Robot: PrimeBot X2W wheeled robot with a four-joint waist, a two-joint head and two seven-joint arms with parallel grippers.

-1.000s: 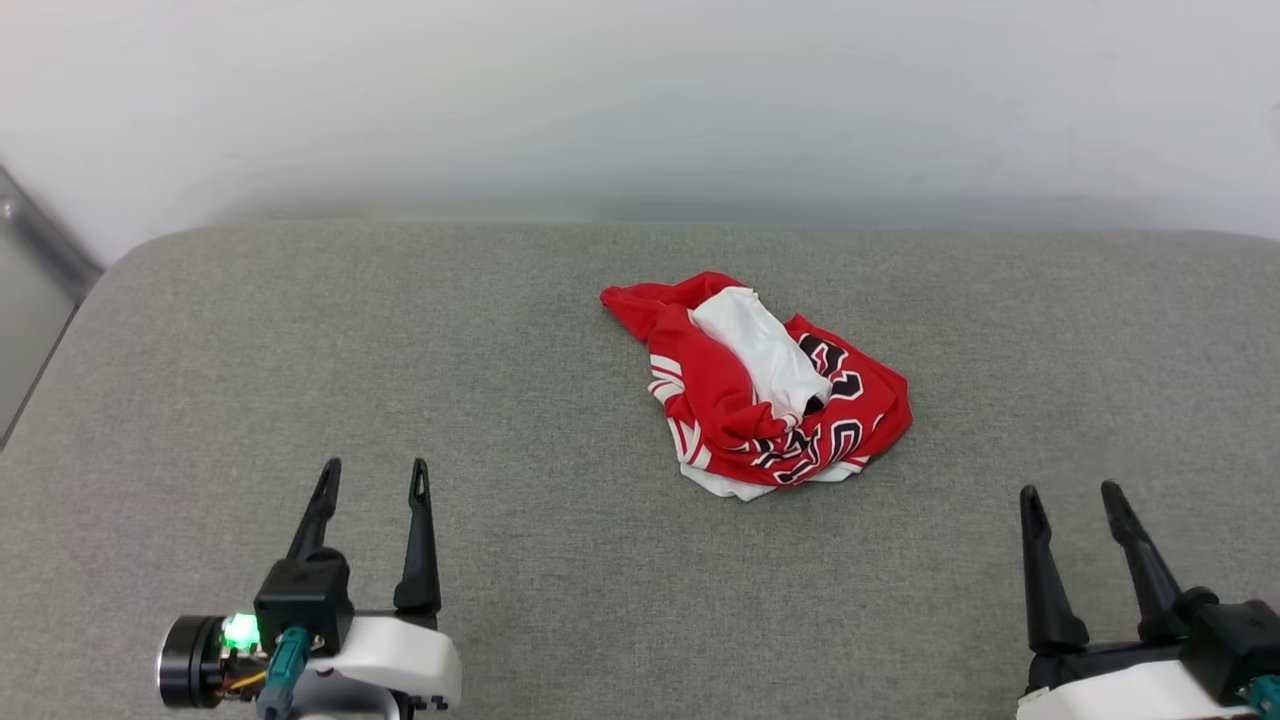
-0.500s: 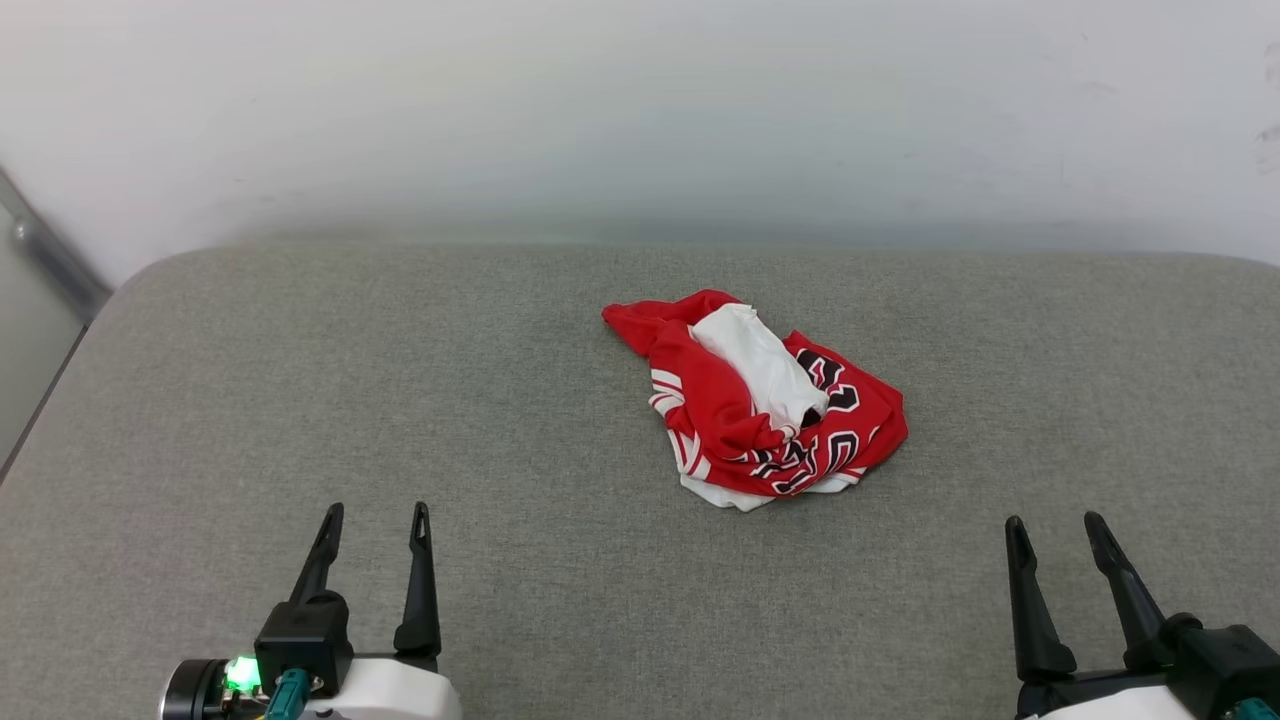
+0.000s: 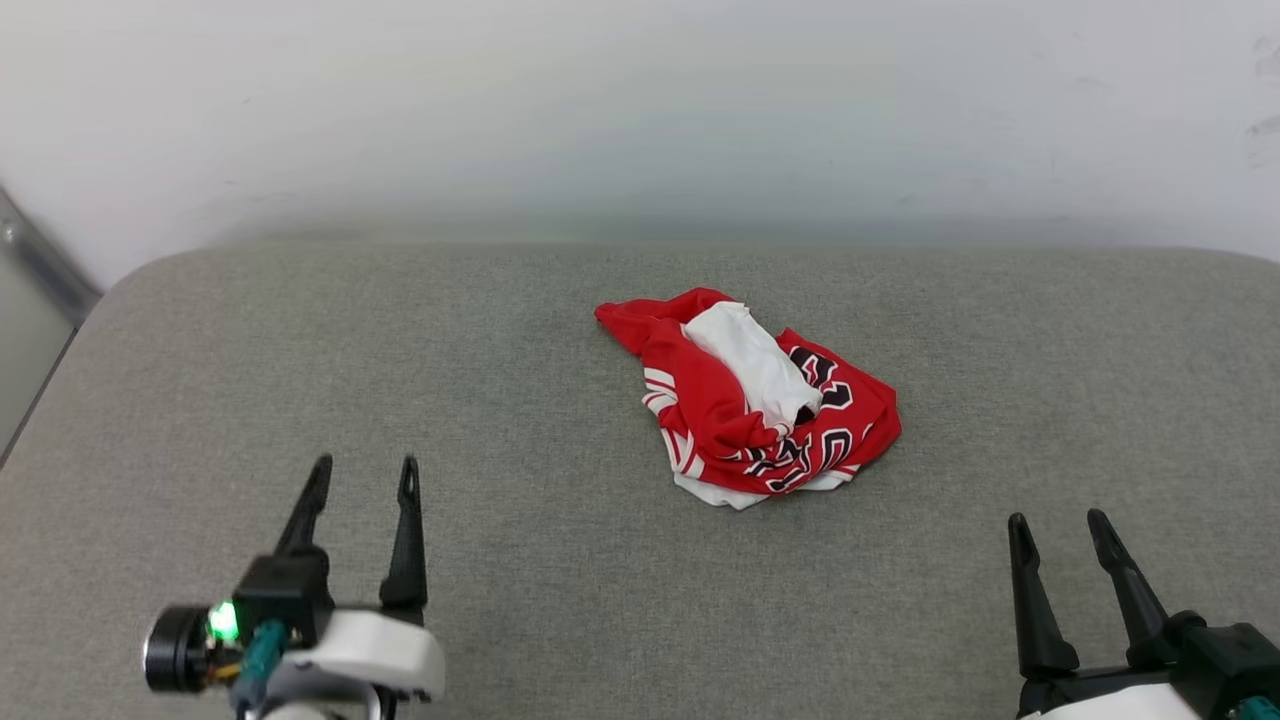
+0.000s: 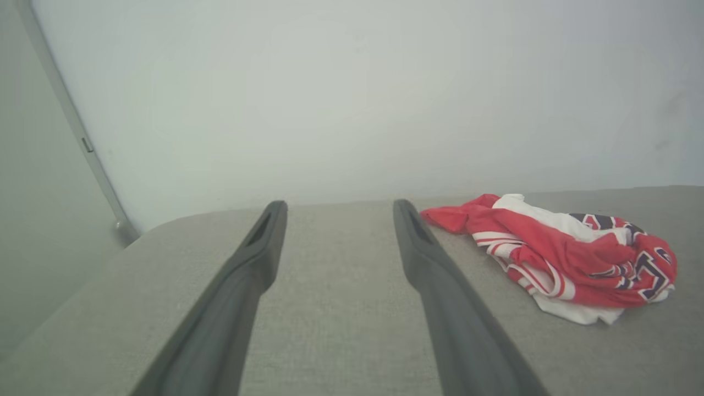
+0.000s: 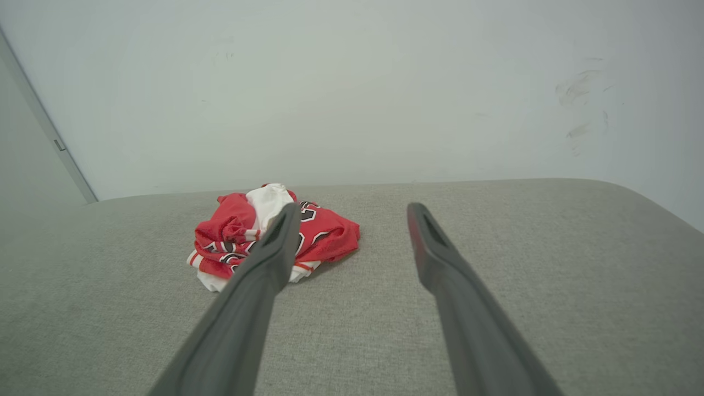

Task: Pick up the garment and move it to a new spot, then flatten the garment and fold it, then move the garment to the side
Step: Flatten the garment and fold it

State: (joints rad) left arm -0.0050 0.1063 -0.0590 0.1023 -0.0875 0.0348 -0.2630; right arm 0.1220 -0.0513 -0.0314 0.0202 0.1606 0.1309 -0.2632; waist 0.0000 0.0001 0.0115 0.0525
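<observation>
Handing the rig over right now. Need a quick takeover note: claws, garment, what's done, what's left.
Claws: left claw and right claw are both open and empty, at the near left and near right over the grey cushion.
Things: the garment lies crumpled near the cushion's middle, red with a white part on top and the lettering partly showing. Neither claw touches it.
Done: nothing yet.
Left: pick it up and move it, flatten, fold, move it aside.
</observation>
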